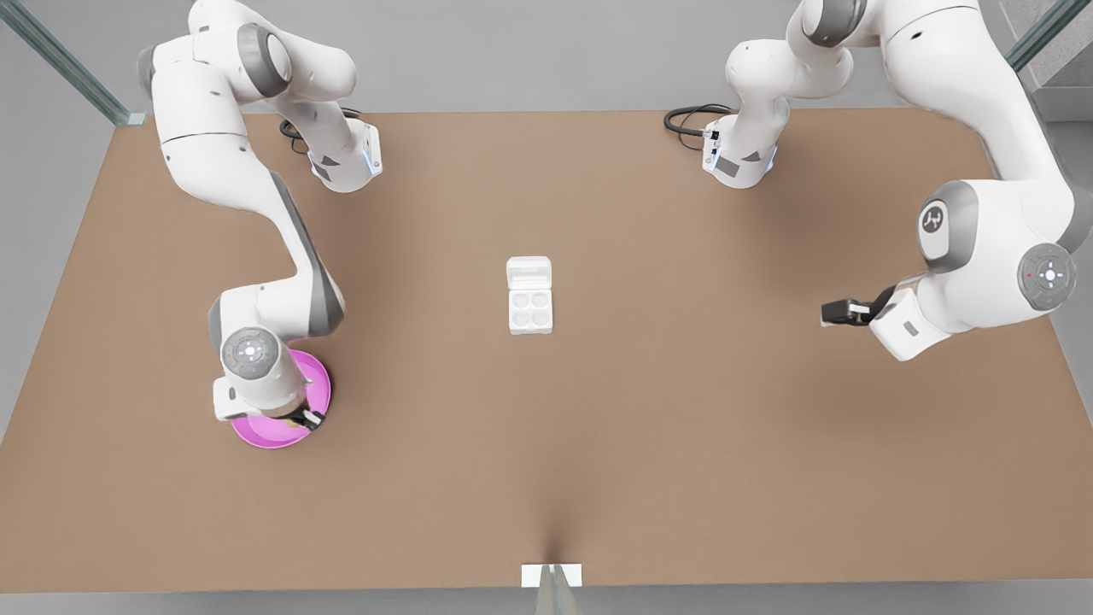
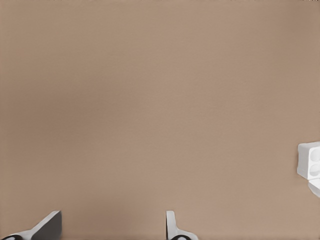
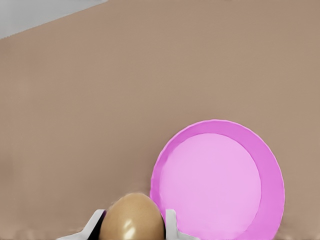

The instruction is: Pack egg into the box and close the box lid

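My right gripper [image 3: 131, 231] hangs above the pink plate [image 3: 272, 175], its fingers [image 3: 170, 222] squeezing the egg [image 3: 132, 217]. My left gripper [image 2: 112, 227] waits with fingers apart, holding nothing. The box [image 1: 529, 309] sits mid-bench, lid [image 1: 528, 273] open. The smooth egg could slip out on the way there.

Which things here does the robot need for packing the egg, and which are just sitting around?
For the job:
egg, held in the right hand
box, cups empty
box lid, open
left hand, open, waiting

Just sitting around:
pink plate, empty
table
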Robot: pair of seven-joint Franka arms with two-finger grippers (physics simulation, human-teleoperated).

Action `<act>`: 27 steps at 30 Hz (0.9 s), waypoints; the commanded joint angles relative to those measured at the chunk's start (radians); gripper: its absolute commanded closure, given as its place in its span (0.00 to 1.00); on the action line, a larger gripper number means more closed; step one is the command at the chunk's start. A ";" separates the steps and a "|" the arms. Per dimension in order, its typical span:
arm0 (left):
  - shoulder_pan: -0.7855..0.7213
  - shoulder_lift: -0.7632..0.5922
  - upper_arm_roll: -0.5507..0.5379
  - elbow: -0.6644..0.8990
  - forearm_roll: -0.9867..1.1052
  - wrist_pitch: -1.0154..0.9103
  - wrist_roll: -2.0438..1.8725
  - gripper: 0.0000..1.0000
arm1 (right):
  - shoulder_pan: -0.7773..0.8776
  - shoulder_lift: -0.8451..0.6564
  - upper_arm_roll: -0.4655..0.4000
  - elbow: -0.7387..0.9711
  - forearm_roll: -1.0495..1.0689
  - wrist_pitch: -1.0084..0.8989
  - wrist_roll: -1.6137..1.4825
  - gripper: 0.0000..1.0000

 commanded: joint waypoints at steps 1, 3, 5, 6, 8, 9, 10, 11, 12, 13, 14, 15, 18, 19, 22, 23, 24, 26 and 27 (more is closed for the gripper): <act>0.000 -0.001 0.000 0.000 0.000 -0.003 0.000 0.00 | -0.001 -0.001 0.023 0.000 0.001 0.000 0.024 0.50; -0.001 -0.002 0.000 0.000 0.000 -0.004 0.001 0.00 | -0.001 0.034 0.164 0.003 0.001 0.014 0.231 0.51; 0.000 -0.002 0.000 0.002 -0.001 -0.004 0.000 0.00 | 0.048 0.096 0.207 0.012 0.002 0.061 0.362 0.53; -0.001 -0.002 0.000 0.000 0.002 -0.004 0.007 0.00 | 0.049 0.116 0.261 0.022 0.002 0.063 0.391 0.54; 0.000 0.002 0.012 0.000 0.007 -0.004 0.009 0.00 | 0.049 0.114 0.367 0.020 0.002 0.063 0.457 0.53; 0.000 0.004 0.014 0.000 0.007 -0.003 0.009 0.00 | 0.051 0.116 0.422 0.020 0.002 0.063 0.463 0.53; 0.000 0.008 0.018 0.000 0.008 -0.001 0.007 0.00 | 0.051 0.114 0.454 0.020 0.002 0.061 0.464 0.53; -0.001 0.010 0.018 0.000 0.008 -0.003 0.007 0.00 | 0.051 0.108 0.496 0.016 0.001 0.054 0.483 0.53; 0.000 0.012 0.018 0.000 0.008 -0.001 0.007 0.00 | 0.051 0.108 0.517 0.008 -0.001 0.052 0.495 0.53; 0.000 0.012 0.018 -0.002 0.008 -0.004 0.006 0.00 | 0.051 0.110 0.531 0.003 -0.002 0.057 0.493 0.53; -0.001 0.012 0.018 -0.002 0.008 -0.004 0.003 0.00 | 0.062 0.110 0.546 -0.006 -0.002 0.058 0.495 0.53; -0.001 0.013 0.018 -0.002 0.010 -0.004 0.003 0.00 | 0.078 0.110 0.548 -0.020 -0.002 0.055 0.497 0.54; 0.000 0.013 0.018 -0.003 0.010 -0.009 -0.002 0.00 | 0.098 0.126 0.551 -0.055 -0.011 0.065 0.507 0.55; 0.000 0.019 0.020 -0.006 0.011 -0.011 -0.002 0.00 | 0.098 0.153 0.549 -0.067 -0.040 0.088 0.507 0.55; 0.000 0.035 0.021 -0.006 0.011 -0.009 -0.002 0.00 | 0.131 0.245 0.535 -0.072 -0.149 0.186 0.538 0.55; 0.000 0.036 0.034 -0.006 0.011 -0.011 -0.002 0.00 | 0.129 0.243 0.534 -0.103 -0.168 0.186 0.539 0.55; -0.001 0.038 0.035 -0.006 0.011 -0.011 -0.002 0.00 | 0.131 0.243 0.534 -0.112 -0.168 0.186 0.541 0.55; 0.000 0.038 0.034 -0.005 0.011 -0.011 -0.002 0.00 | 0.144 0.268 0.534 -0.101 -0.171 0.281 0.543 0.55; -0.001 0.038 0.035 -0.005 0.011 -0.011 -0.002 0.00 | 0.169 0.289 0.514 -0.096 -0.172 0.339 0.559 0.55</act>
